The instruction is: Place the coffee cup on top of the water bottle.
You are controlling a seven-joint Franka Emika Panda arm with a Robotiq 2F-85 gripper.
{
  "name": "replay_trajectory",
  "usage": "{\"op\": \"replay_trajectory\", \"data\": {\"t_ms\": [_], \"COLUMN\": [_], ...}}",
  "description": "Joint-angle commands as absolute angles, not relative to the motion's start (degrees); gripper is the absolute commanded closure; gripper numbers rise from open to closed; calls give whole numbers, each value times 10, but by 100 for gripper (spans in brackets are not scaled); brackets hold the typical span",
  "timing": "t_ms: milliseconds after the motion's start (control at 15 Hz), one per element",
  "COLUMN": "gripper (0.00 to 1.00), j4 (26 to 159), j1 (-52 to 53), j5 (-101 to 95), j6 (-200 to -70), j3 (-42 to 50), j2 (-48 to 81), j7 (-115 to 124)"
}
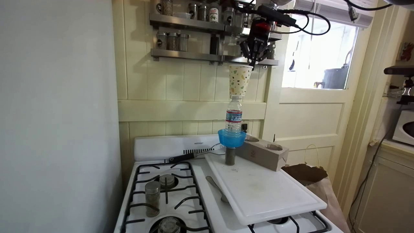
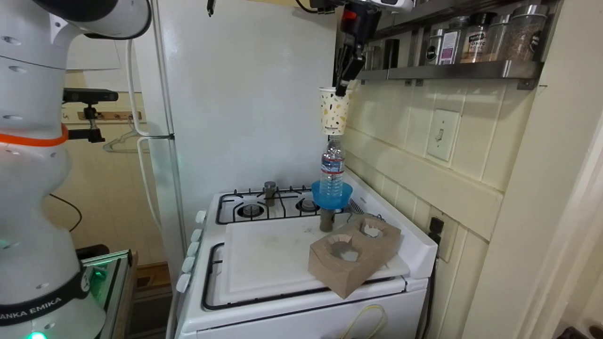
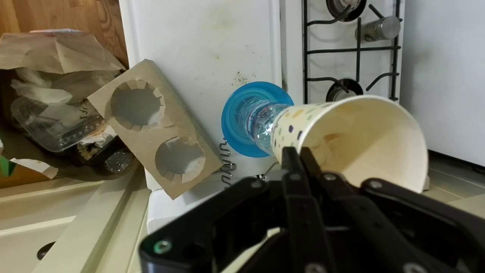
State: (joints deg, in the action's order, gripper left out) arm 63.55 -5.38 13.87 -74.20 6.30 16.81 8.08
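Observation:
The coffee cup (image 1: pixel 240 80), cream paper with coloured specks, is upright right above the water bottle (image 1: pixel 234 117) in both exterior views. Its base meets the bottle's cap; I cannot tell whether it rests there or hangs just above. My gripper (image 1: pixel 252 63) comes down from above and is shut on one side of the cup's rim, one finger inside and one outside. In an exterior view the cup (image 2: pixel 334 113) hides most of the cap of the bottle (image 2: pixel 332 165). In the wrist view the gripper (image 3: pixel 297 152) pinches the cup (image 3: pixel 373 140), and the bottle (image 3: pixel 262 120) shows behind it.
The bottle stands in a blue bowl (image 1: pixel 232 139) on a small jar (image 1: pixel 230 156), on a white cutting board (image 1: pixel 268 191) over the stove. A cardboard holder (image 1: pixel 263 153) stands close by. Shelves with spice jars (image 1: pixel 186 55) are on the wall near the gripper.

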Motion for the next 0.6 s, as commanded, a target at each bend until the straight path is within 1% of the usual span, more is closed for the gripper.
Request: {"op": "replay_trajectory", "data": {"t_ms": [0,533], "gripper": [99,99], "j4": [623,604], "j1": [-50,-51], "j5": [129,133], "j6": [-744,-746], "j3": [64,64], "j2": [175,189], "j7": [91,96]}}
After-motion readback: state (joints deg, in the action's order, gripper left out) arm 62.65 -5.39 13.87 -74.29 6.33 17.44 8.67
